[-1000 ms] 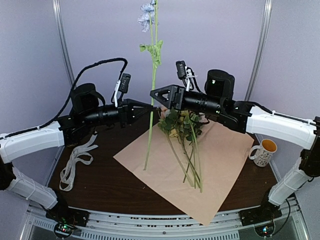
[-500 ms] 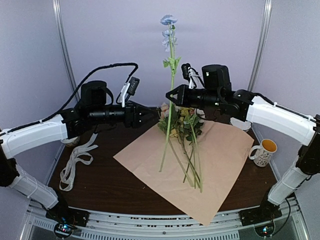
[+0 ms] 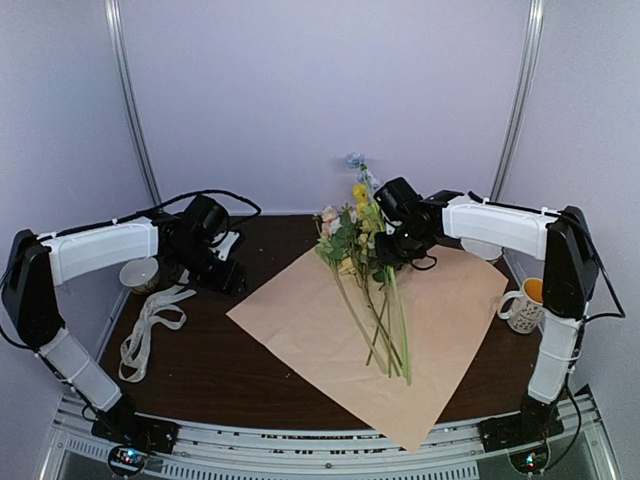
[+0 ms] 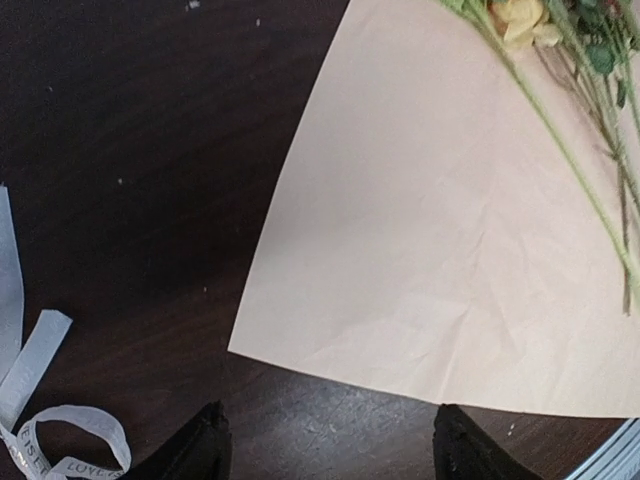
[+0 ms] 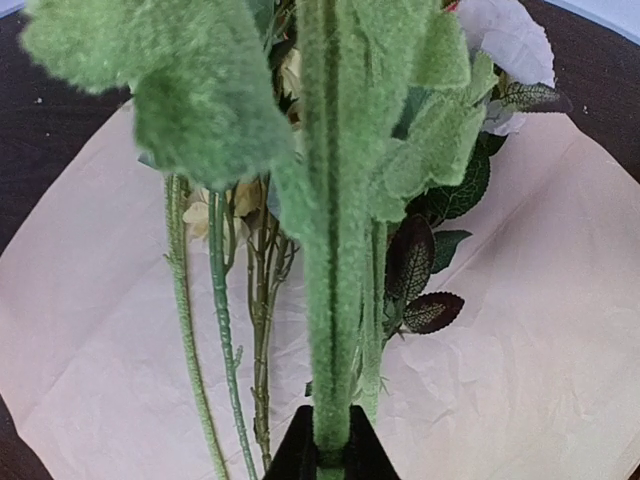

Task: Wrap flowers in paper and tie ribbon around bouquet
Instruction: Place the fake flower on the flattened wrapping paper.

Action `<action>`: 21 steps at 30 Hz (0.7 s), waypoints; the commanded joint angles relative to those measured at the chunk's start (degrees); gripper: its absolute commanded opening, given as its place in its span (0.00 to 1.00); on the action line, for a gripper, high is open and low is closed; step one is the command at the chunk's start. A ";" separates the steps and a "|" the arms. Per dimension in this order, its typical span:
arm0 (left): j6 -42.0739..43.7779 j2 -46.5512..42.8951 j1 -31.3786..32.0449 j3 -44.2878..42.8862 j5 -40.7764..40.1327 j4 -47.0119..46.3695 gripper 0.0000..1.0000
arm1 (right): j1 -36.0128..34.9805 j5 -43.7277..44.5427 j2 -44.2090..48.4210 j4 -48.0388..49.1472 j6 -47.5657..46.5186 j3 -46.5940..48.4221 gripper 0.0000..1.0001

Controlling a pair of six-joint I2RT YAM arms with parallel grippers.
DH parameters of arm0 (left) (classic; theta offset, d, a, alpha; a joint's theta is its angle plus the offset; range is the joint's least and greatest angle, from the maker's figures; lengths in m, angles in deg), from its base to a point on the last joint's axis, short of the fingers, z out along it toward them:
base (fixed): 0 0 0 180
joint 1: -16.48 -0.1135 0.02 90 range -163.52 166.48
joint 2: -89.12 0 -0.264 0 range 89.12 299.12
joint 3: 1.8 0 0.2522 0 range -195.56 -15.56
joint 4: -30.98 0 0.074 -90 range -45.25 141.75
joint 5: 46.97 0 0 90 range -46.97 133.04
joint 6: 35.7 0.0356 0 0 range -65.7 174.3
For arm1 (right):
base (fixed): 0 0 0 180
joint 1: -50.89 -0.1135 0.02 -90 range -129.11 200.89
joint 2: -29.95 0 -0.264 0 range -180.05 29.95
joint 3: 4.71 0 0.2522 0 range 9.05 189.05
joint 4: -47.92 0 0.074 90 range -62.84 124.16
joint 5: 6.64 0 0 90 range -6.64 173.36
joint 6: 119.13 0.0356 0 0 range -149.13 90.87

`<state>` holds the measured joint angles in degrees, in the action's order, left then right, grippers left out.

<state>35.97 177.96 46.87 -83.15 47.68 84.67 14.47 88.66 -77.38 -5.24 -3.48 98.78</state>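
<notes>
Black fingers of the right gripper (image 5: 330, 455) were clenched on one fuzzy green stem (image 5: 330, 250), pinched so that it slanted over the other flowers, its pale blue bloom (image 3: 354, 160) above the arm. Where along its length the jaws bit I could not tell.

Below that stem lay the rest of the long, thin, green-stemmed flowers (image 3: 378, 310) with small pink, yellow and white blooms. Their heads pointed to the far side and their stems fanned toward me across the large tan kraft paper sheet (image 3: 300, 330). The sheet lay flat and unfolded on the dark brown wooden table (image 3: 200, 375).

The left gripper (image 4: 330, 455) hung released, jaws wide with nothing between them, over the bare table just beside the sheet's near-left edge. The narrow cream-white satin ribbon (image 3: 150, 325) lay in loose loops at the table's left side, well apart from the paper. A white mug (image 3: 527, 303) stood to the right of the sheet.

I judged the stems light, springy and easily bent, so I would grip them low and gently, clear of the blooms. The paper looked stiff enough to crease; I would take it at a corner. The ribbon looked limp and slippery, best pinched across its flat width.
</notes>
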 commanded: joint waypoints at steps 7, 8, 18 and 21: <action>7.21 9.79 0.32 -0.17 -1.83 4.84 0.70 | 0.47 4.85 -2.07 -2.39 0.28 0.57 0.38; 7.49 10.68 0.29 -0.25 -1.37 4.75 0.70 | 0.48 4.59 -1.60 -2.31 0.23 0.19 0.40; 10.54 14.92 -0.95 -1.24 2.22 3.90 0.70 | 2.37 -1.63 12.57 1.82 0.60 -14.05 0.47; 11.48 16.47 -1.25 -2.22 1.95 5.32 0.70 | 4.64 -2.09 17.73 2.59 1.47 -21.26 0.48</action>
<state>44.96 192.53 46.43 -83.22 48.71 89.06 16.26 87.92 -66.08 -4.12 -3.22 84.77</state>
